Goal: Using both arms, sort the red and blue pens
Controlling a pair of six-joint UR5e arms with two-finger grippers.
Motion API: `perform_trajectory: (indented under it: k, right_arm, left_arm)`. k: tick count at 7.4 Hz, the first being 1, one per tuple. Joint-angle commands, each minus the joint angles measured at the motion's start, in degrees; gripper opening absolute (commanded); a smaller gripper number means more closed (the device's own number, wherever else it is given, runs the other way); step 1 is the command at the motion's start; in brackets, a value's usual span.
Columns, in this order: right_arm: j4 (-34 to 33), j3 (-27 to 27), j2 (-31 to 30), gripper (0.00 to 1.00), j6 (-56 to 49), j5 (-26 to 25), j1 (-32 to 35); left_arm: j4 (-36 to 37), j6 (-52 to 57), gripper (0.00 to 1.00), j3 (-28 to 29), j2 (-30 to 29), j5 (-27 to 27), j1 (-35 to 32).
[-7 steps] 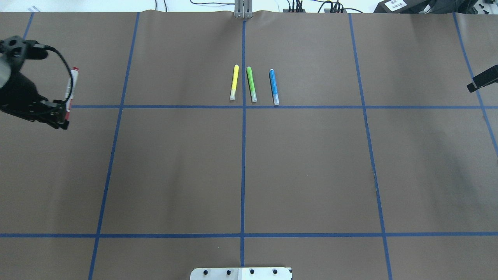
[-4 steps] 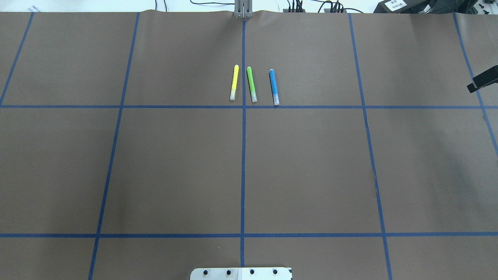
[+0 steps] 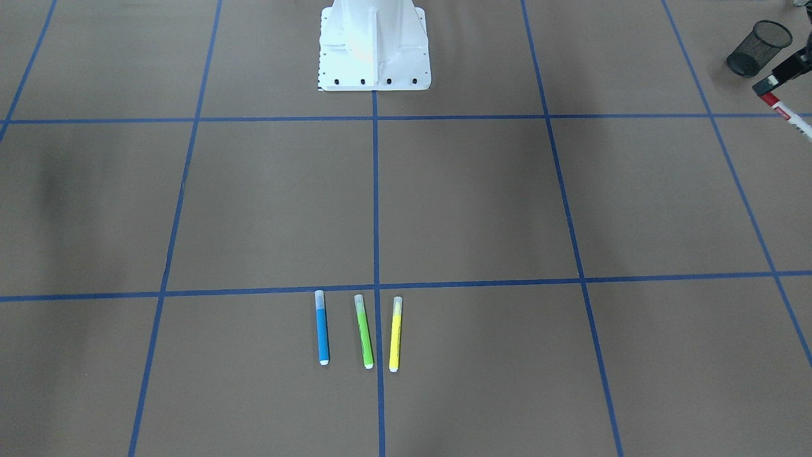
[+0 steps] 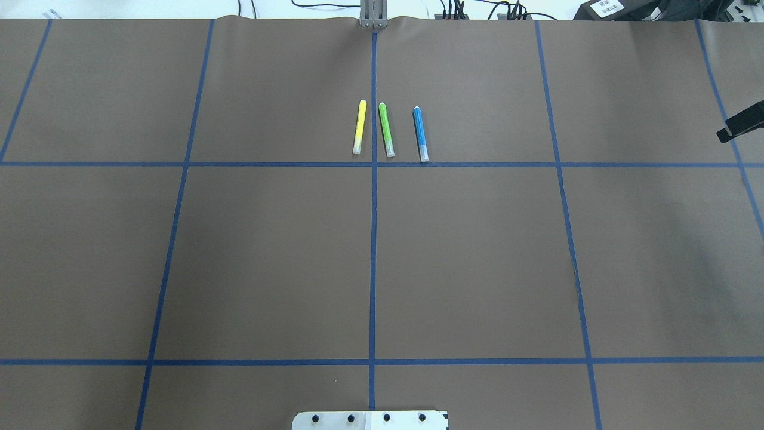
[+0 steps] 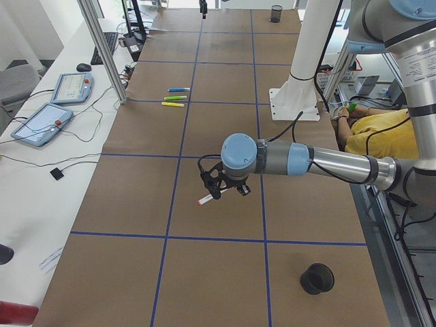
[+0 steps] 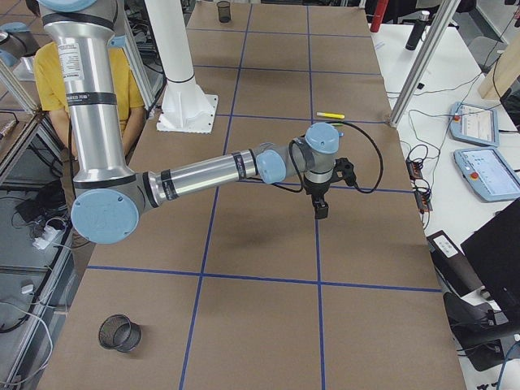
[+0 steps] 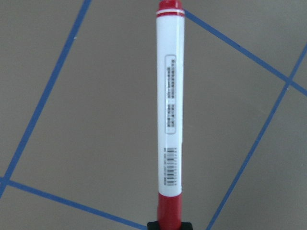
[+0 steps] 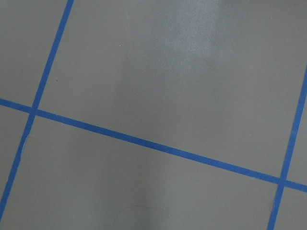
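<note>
You had bright, even light from above in every view. The table [image 4: 465, 251] carried only soft, faint shadows: a dim smudge at the left of the front-facing view, and another low on the right of the overhead view. The white base [image 3: 374, 44] was bright but kept its detail. A pale sheen lay across the top of the right wrist view. The red pen [image 7: 170, 110] was sharp in the left wrist view, its small print slightly soft. The post [image 5: 102, 48] leaned at the edge of the exterior left view.
</note>
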Motion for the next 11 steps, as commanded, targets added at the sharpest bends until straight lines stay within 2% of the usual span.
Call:
perform_trajectory:
  k: [1,3,4,6,9,11]
  right_arm:
    - [0.0,0.1,0.0,1.00,0.0,0.0,0.0]
    - [0.0,0.1,0.0,1.00,0.0,0.0,-0.1]
    - [0.0,0.1,0.0,1.00,-0.1,-0.1,0.0]
    - [0.0,0.0,0.0,1.00,-0.1,-0.1,-0.1]
    - [0.0,0.0,0.0,1.00,-0.2,-0.1,-0.1]
    - [0.0,-0.2,0.0,1.00,-0.2,-0.2,-0.1]
  left_arm:
    - [-0.5,9.9,0.00,-0.3,3.9,11.7,-2.9]
    - [0.1,19.5,0.00,-0.8,6.6,21.1,-3.0]
    - [1.0,23.4,0.00,-1.0,9.1,22.4,-3.1]
    - [3.9,36.7,0.00,-0.8,13.7,22.5,-7.9]
    - [28.9,58.0,0.00,-2.9,11.4,22.6,-21.5]
    - [40.3,62.3,0.00,-0.9,11.3,22.6,-27.3]
